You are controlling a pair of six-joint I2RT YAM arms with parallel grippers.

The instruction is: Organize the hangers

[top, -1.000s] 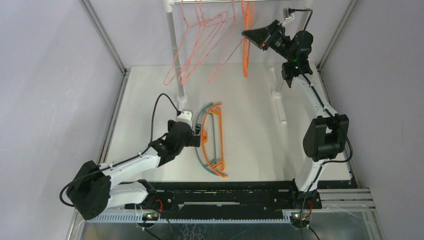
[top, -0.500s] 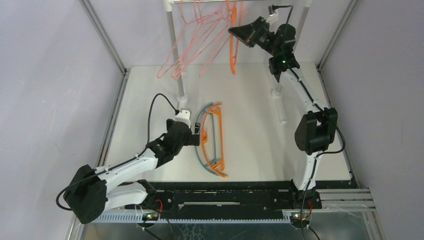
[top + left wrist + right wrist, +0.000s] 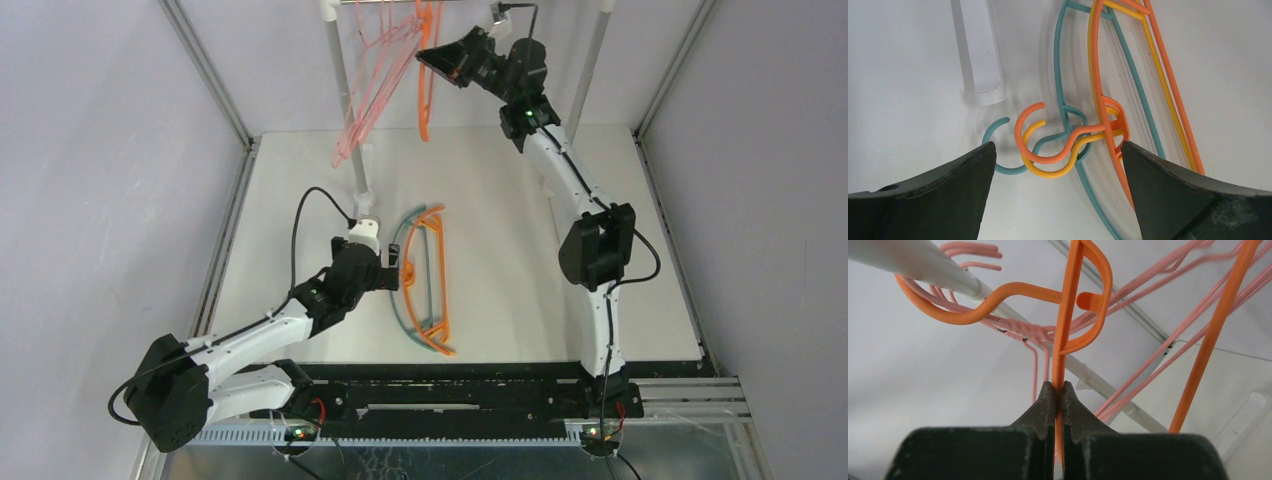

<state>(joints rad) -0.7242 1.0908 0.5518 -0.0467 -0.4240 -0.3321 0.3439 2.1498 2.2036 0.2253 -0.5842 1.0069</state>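
Right gripper point(image 3: 428, 54): travelled left along the rack bar point(image 3: 923, 265), clamped on the hung orange hanger point(image 3: 424, 100), which slid with it. Pink hangers point(image 3: 370, 95): swept leftward, bunched against the left pole point(image 3: 337, 50).

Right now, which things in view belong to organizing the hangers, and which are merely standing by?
Job:
thin pink wire hangers
hanging orange plastic hanger
stack of teal, orange and yellow plastic hangers lying on the white table
white-poled rack

Only surroundings:
white table

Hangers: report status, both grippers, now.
Right gripper shut on orange hanger, hook over rack bar. Left gripper open over stacked hangers on table. Pink hangers crowd the bar beside it.
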